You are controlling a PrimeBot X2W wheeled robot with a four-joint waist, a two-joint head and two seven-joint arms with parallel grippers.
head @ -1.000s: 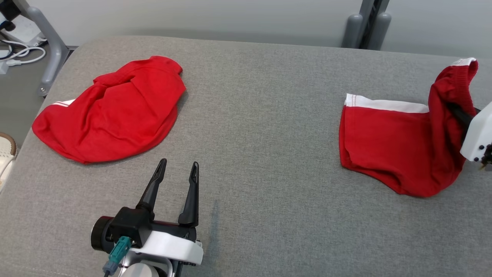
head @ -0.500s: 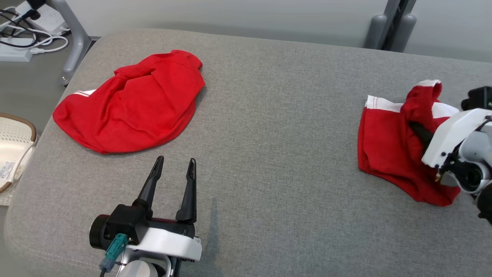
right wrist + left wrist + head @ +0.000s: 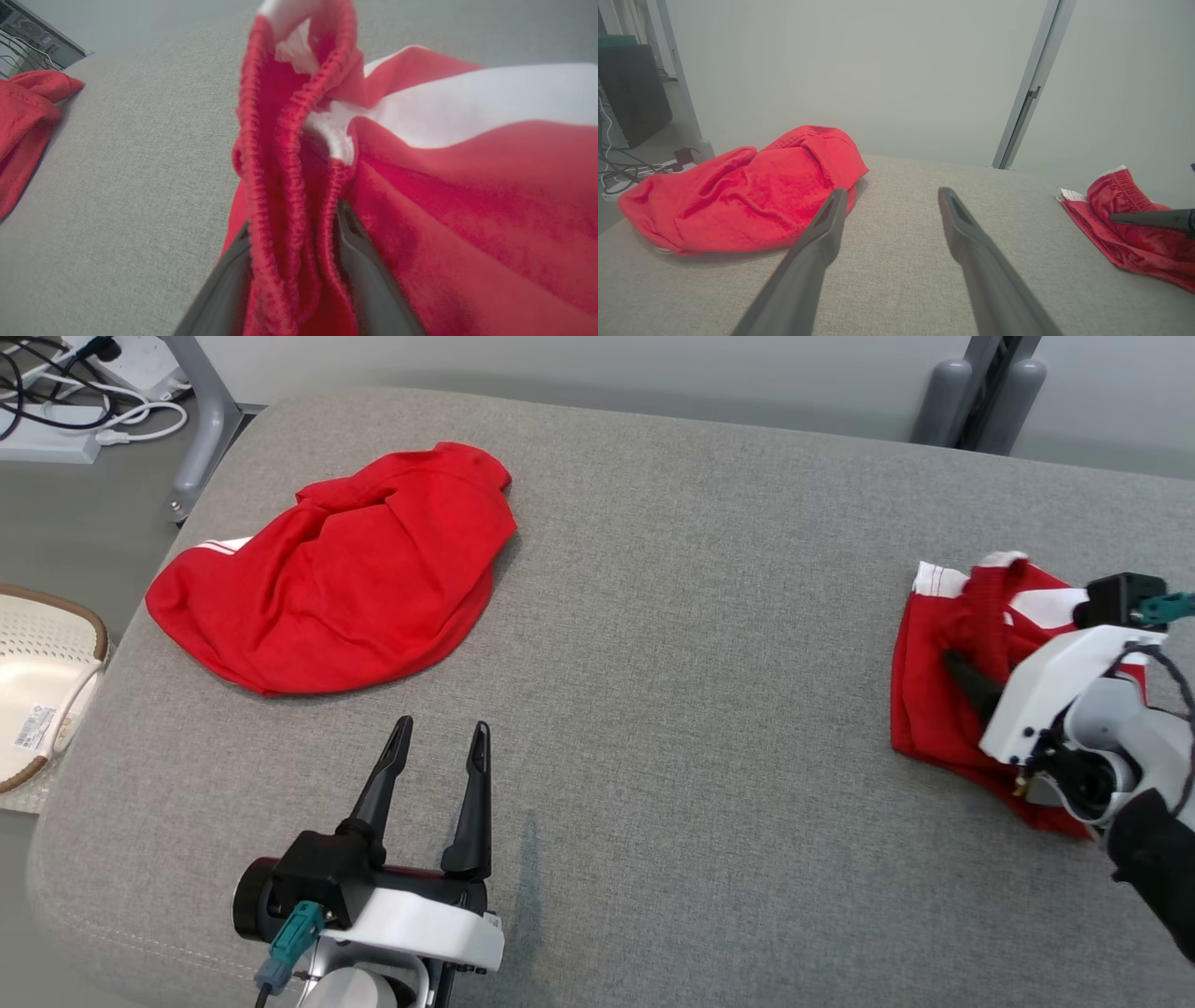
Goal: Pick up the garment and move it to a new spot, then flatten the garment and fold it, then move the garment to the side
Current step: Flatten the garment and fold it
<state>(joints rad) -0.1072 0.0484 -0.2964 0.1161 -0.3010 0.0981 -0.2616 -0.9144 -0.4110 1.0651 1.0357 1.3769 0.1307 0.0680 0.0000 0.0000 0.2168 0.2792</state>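
- Grey woven fabric surface (image 3: 700, 616) spread across most of the head view, with two red cloths lying well apart on it.
- The red garment with a white band (image 3: 934, 709) lay bunched at the right edge of the head view, resting on the surface, its ribbed waistband raised in a fold.
- The right gripper (image 3: 966, 672) sat on top of that garment, one dark finger reaching in under the raised fold.
- In the right wrist view, the right gripper (image 3: 293, 217) had its two fingers standing apart, and the ribbed fold of the red garment with a white band (image 3: 467, 210) stood between them; whether they pressed on it could not be told.
- The left gripper (image 3: 442, 733) hovered over bare surface at the lower left of the head view, jaws spread wide and holding nothing.
- In the left wrist view, the left gripper (image 3: 889, 193) pointed between the two cloths.
- A second red garment, crumpled with thin white stripes (image 3: 345, 588), lay at the upper left, clear of both grippers.
- White cables (image 3: 93, 420) lay on the floor in the top left corner.
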